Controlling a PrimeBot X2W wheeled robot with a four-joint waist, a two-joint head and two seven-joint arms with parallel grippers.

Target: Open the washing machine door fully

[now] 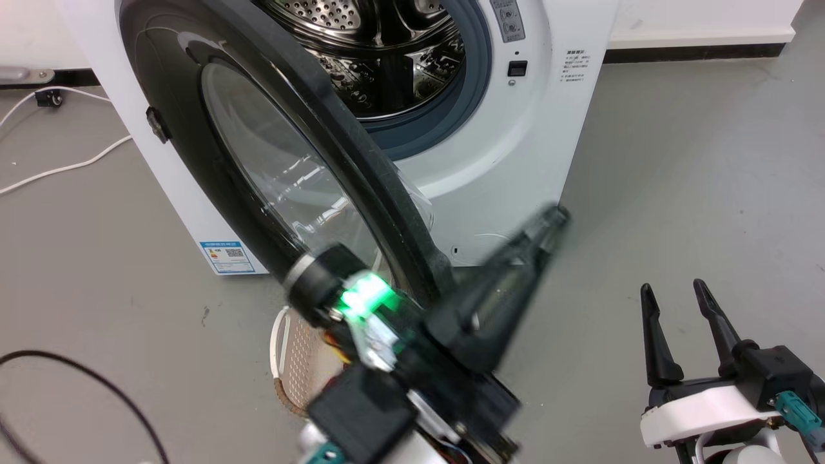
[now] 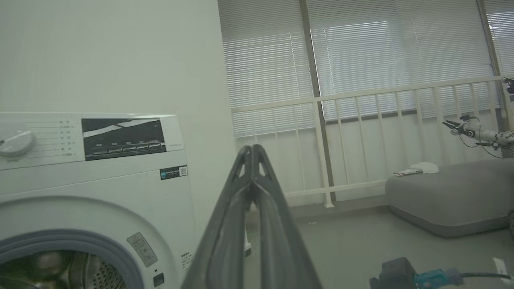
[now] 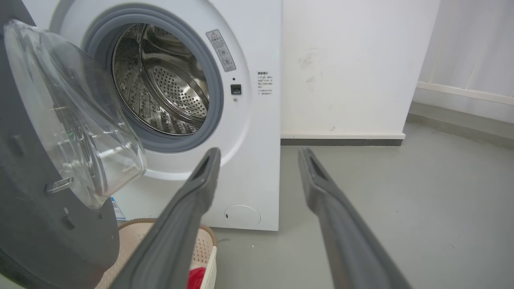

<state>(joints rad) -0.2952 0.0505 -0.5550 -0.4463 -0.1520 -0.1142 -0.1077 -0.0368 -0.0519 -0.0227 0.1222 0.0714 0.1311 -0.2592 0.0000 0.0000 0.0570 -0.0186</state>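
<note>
Washing machine door [image 1: 271, 167] looks heavy, glass slippery; push dark rim. Left claw [image 2: 251, 150] pinched closed, right claw [image 3: 260, 156] wide.

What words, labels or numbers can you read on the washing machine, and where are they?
No text is legible; all stand on the washing machine front.
Grey warning sticker: too small.
Black print block: too small.
Blue-edged QR sticker: blurred.
Control panel markings: blurred.

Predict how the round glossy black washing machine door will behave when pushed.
The round glossy black washing machine door looks rigid, likely swinging as one piece. Its bulging glass bowl probably adds weight; the gloss may be slippery.
</note>
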